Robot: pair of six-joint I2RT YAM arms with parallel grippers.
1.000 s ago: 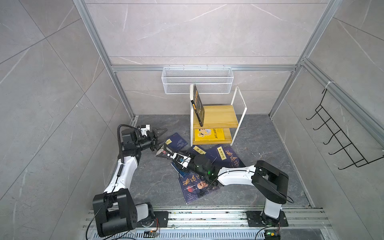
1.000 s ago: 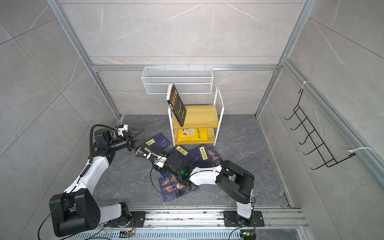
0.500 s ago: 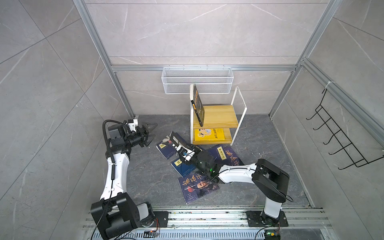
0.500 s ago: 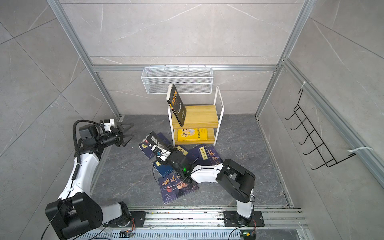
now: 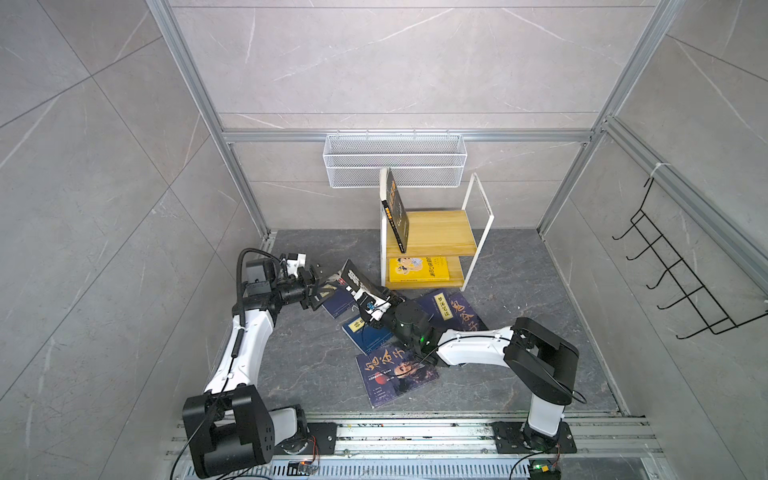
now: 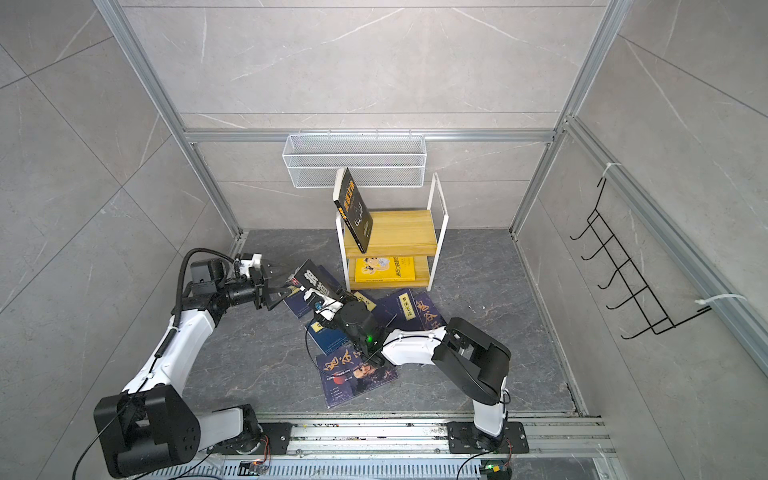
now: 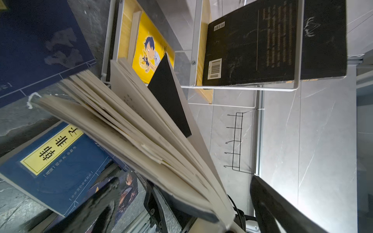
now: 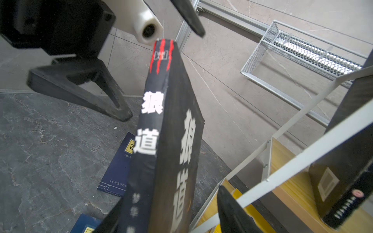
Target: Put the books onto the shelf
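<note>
While the right claw (image 5: 368, 296) pinches the black book (image 5: 353, 277) near its lower end and holds it tilted clear of the floor, the step in hand looks like a two-arm regrip before shelving. The left claw (image 5: 322, 289) is spread wide and holds nothing, and the book's free end and fanning pages lie between its fingers, apparently untouched. The shelf (image 5: 440, 228) stands beyond the right claw, on the side away from the left claw. Another black book (image 5: 395, 208) leans on its upper board and a yellow book (image 5: 417, 269) lies flat on the lower one. Navy books (image 5: 397, 374) lie on the floor beneath and beside the right claw. Next, I judge, the left claw must close squarely on the free end, gathering the loose pages, before the right one lets go. Compared with half a second ago, the left claw has swung back in from the wall side and opened wider. Against a second ago, the book sits higher.
</note>
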